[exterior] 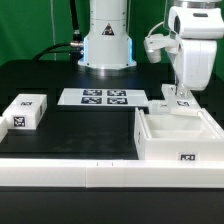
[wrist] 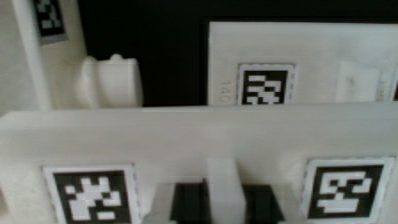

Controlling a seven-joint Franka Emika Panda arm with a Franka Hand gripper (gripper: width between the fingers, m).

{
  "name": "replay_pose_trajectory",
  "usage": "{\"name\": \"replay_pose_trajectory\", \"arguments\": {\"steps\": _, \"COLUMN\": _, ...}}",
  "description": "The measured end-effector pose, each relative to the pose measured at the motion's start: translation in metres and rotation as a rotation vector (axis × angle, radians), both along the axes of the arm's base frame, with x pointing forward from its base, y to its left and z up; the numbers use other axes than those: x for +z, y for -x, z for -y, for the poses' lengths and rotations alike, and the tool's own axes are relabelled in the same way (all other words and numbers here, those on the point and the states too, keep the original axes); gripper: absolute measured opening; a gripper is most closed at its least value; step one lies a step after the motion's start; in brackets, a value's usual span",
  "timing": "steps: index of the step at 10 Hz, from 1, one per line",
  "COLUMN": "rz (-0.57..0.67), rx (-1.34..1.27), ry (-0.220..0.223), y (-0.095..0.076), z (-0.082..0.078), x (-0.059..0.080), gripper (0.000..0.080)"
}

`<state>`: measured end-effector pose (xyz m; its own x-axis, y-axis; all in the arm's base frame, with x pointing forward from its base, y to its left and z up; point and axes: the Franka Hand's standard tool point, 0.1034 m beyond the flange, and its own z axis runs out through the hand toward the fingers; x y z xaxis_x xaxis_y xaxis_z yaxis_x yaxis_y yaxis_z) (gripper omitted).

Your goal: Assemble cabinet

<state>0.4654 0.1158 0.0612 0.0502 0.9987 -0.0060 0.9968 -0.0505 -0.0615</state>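
nearly closed, the end effector (wrist: 217, 198) pinches a white tagged part (wrist: 178, 140) beside the cabinet (exterior: 165, 140).

The white thick-walled plastic cabinet (exterior: 160, 150) looks smooth with a faint sheen. The black counter (exterior: 70, 135) beneath it is matt. Above the cabinet, the arm's white plastic shell (exterior: 195, 55) is glossy. Beside the cabinet, the thin white marker board (exterior: 103, 97) looks matt.

Tool (exterior: 180, 95) downward, jaws nearly together
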Motion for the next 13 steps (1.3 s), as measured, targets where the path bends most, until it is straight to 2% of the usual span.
{"name": "replay_pose_trajectory", "arguments": {"steps": 2, "rz": -0.002, "rx": 0.001, "ry": -0.001, "y": 0.0, "z": 0.0, "x": -0.001, "gripper": 0.0071}}
{"name": "replay_pose_trajectory", "arguments": {"steps": 3, "rz": 0.001, "rx": -0.001, "ry": -0.007, "y": -0.006, "z": 0.0, "x": -0.004, "gripper": 0.0071}}
{"name": "replay_pose_trajectory", "arguments": {"steps": 4, "rz": 0.013, "rx": -0.001, "ry": -0.017, "y": -0.026, "z": 0.001, "x": -0.004, "gripper": 0.0071}}
{"name": "replay_pose_trajectory", "arguments": {"steps": 6, "rz": 0.03, "rx": -0.009, "ry": -0.03, "y": -0.046, "z": 0.002, "x": -0.006, "gripper": 0.0071}}
{"name": "replay_pose_trajectory", "arguments": {"steps": 7, "rz": 0.047, "rx": -0.014, "ry": -0.038, "y": -0.061, "z": 0.003, "x": -0.005, "gripper": 0.0071}}
{"name": "replay_pose_trajectory", "arguments": {"steps": 12, "rz": 0.045, "rx": -0.015, "ry": -0.038, "y": -0.06, "z": 0.003, "x": -0.006, "gripper": 0.0071}}
{"name": "replay_pose_trajectory", "arguments": {"steps": 13, "rz": 0.045, "rx": -0.017, "ry": -0.038, "y": -0.067, "z": 0.004, "x": -0.005, "gripper": 0.0071}}
